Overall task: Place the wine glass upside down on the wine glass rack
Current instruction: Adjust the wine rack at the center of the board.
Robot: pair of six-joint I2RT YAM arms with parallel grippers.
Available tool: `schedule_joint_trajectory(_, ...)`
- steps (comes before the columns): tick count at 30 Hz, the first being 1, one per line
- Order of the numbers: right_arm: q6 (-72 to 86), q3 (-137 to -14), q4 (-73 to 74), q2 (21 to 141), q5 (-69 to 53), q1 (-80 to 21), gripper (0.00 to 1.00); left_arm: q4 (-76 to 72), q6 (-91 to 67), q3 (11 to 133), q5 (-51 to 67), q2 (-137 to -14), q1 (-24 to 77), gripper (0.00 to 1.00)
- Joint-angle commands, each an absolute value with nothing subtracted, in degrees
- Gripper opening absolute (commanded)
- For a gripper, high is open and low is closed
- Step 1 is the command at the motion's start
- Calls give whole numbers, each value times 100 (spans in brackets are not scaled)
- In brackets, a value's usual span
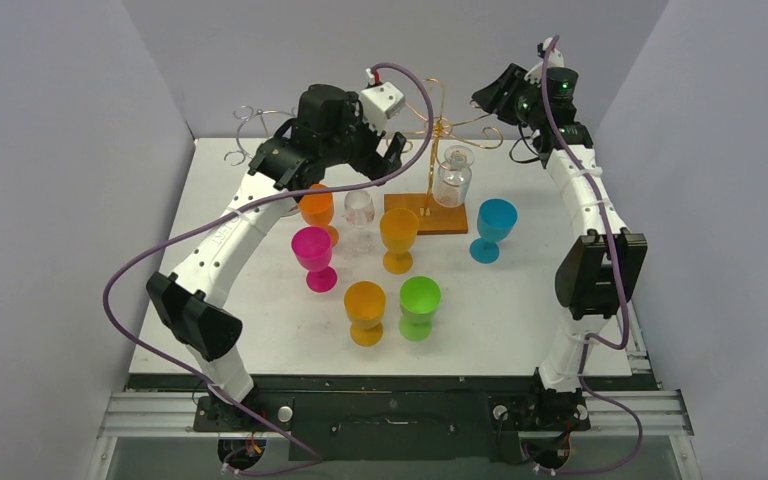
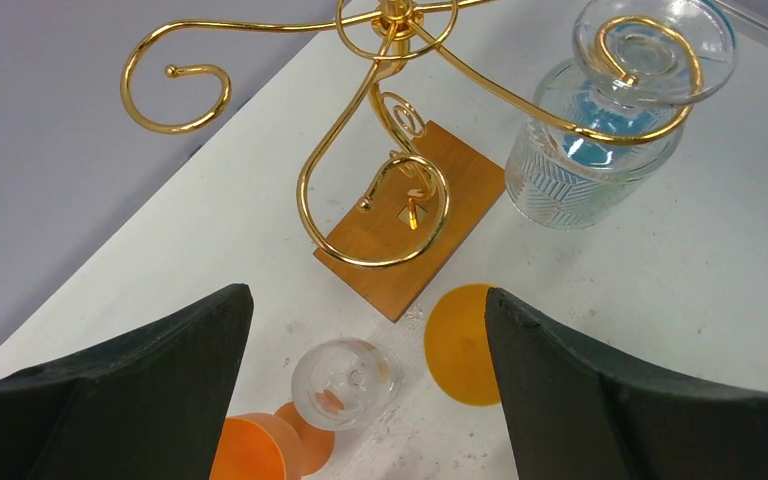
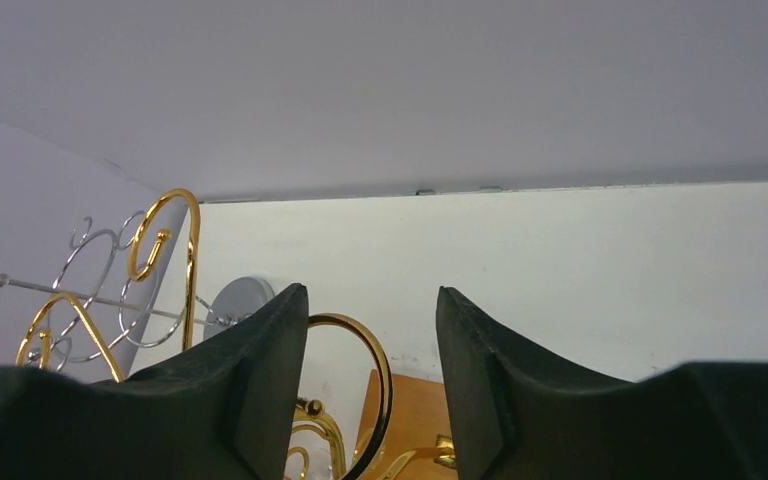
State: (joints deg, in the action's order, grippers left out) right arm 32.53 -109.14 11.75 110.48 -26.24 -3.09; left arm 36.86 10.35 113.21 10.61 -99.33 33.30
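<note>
Your glass [image 1: 453, 178] hangs upside down on the rack [image 1: 430, 125], right side. A second clear glass [image 1: 359, 208] stands among coloured cups [image 1: 398, 235] before its base. Left gripper [image 2: 367, 295] gapes empty above them; right gripper [image 3: 370, 292] is parted and empty, high by the table's [image 1: 560, 330] rear edge.

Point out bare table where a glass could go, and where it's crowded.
Bare: the front right, between the green glass, the blue glass and the right arm. Crowded: mid-table, from the pink glass to the gold rack.
</note>
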Motion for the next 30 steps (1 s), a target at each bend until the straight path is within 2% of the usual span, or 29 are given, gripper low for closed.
schedule_joint_trajectory(1, 3388, -11195, 938, 11081, -2987, -344, 43, 3674, 1116, 11552, 1207, -10018, 3366, 84)
schedule_joint_trajectory(18, 3606, -9658, -87, 10163, -2821, -206, 5, 3932, 1080, 12956, 574, -10979, 3160, 70)
schedule_joint_trajectory(22, 3517, -9282, -246, 9827, -2574, -168, 0, 4009, 1140, 13220, 541, -11158, 3041, 69)
schedule_joint_trajectory(30, 3418, -8211, -929, 9069, -1953, -18, 0, 4071, 1283, 13319, 536, -11320, 2824, 68)
